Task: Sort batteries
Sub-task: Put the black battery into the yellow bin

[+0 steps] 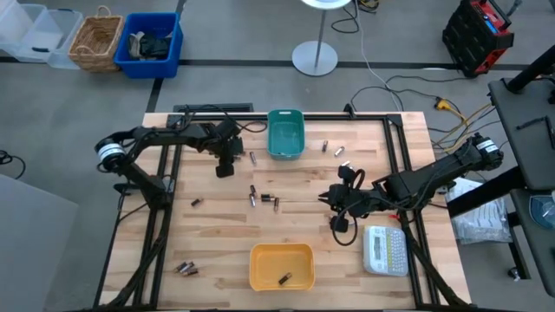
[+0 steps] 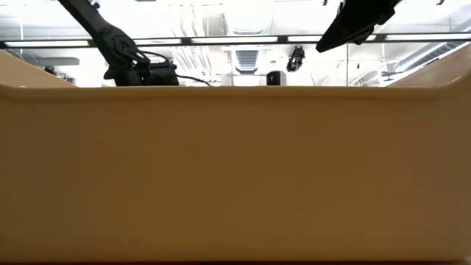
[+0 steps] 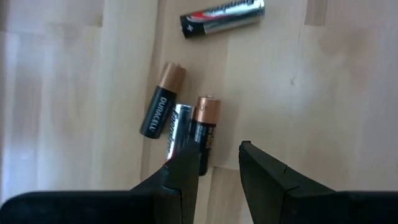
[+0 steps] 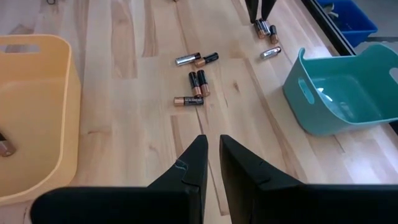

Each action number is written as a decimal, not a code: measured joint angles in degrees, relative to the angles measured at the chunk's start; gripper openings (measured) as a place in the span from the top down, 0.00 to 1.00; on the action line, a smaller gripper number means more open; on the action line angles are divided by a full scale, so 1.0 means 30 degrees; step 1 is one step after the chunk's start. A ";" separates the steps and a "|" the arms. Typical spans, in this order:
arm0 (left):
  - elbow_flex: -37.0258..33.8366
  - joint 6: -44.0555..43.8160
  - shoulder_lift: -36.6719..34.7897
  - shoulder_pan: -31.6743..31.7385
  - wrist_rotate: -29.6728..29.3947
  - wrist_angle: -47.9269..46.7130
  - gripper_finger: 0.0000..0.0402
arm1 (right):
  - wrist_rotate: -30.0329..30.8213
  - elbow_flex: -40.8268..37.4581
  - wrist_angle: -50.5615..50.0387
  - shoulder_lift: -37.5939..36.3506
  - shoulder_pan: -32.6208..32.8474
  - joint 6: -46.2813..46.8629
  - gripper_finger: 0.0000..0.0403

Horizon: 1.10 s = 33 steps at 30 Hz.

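Filling the low view, the yellow bin's (image 2: 235,177) wall is blocking the table. Left gripper (image 3: 217,158) is hovering with fingers narrowly parted, three batteries (image 3: 180,121) lying just ahead of its fingertips. Right gripper (image 4: 213,152) is waiting, fingers nearly closed and empty, more batteries (image 4: 198,84) ahead and the teal bin (image 4: 345,93) beside.

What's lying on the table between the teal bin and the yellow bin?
In the high view, a cluster of batteries lies on bare wood between the teal bin and the yellow bin.
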 joint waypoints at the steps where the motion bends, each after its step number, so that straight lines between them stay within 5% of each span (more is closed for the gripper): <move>1: -0.0001 0.0000 0.0109 0.0000 0.0000 0.0003 0.76 | 0.0003 -0.0006 0.0001 0.0000 0.0002 0.0002 0.92; 33: -0.0314 0.0136 0.1489 0.0000 0.0286 0.0040 0.77 | -0.0003 -0.0066 -0.0021 0.0007 0.0000 -0.0051 0.92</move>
